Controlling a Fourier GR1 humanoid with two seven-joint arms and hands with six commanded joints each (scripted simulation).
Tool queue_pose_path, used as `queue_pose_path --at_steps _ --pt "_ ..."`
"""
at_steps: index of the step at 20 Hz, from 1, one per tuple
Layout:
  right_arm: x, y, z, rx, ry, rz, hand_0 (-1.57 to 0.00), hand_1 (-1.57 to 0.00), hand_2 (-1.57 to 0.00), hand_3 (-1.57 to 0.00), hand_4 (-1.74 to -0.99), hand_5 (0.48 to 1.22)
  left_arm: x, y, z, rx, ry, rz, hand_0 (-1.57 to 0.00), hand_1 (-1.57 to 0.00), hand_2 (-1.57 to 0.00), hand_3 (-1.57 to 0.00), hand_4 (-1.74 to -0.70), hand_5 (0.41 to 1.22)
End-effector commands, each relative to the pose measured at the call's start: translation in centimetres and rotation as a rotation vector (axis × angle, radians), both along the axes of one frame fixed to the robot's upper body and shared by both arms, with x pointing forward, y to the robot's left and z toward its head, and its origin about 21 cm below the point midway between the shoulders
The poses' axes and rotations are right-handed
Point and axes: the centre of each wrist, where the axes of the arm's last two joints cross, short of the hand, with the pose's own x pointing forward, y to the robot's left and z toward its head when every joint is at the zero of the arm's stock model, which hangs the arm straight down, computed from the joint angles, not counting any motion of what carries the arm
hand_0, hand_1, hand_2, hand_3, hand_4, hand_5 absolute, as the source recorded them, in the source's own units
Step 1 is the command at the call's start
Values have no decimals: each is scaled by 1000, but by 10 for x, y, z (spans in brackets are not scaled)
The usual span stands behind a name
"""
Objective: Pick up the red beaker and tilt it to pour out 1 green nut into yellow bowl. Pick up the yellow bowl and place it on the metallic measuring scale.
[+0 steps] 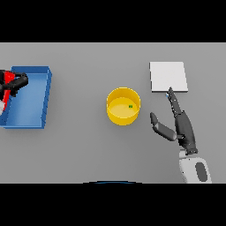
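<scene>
My right hand hovers nearest me, fingers straight and spread from the thumb, holding nothing. The yellow bowl sits on the surface just left of them, apart, a green nut inside. Fingertips reach the metallic scale. Far left, my left hand curls round the red beaker over the blue tray.

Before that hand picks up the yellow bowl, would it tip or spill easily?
Probably not. The yellow bowl looks wide and low with straight walls, so it should stay upright. It holds only one small green nut, so it is likely light. The nut may slide if the open right hand tilts it.
</scene>
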Motion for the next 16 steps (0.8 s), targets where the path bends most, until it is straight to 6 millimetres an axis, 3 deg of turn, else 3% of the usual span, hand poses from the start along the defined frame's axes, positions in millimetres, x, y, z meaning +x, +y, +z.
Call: queue_pose_path --at_steps 1,2,4,7,11,16 --pt "1 -3 0 -3 0 -6 1 1 1 1 -1159 669 -3 3 2 17 8 -52 -1495 -1380 -1311 -1098 -1155 740" --pt "2 -1 1 -7 -14 -4 1 1 1 1 -1161 669 -5 6 1 -11 13 -111 -1253 -1104 -1049 -884 -1031 714" --pt "-3 -1 -2 4 -7 7 1 1 1 1 -1156 673 -11 13 5 -40 42 -153 -802 -706 -671 -565 -870 682" --pt "-2 -6 1 8 -11 5 1 1 1 1 -1145 685 -10 11 6 37 92 -189 -410 -361 -343 -289 -762 651" --pt "-4 -4 1 -8 -8 9 1 1 1 1 -1164 688 -2 9 -5 66 75 -174 -167 -147 -140 -118 -724 647" --pt "-6 -3 6 -84 12 -2 1 1 1 1 -1163 677 -1 8 -3 83 -26 -167 -54 -48 -45 -38 -711 663"
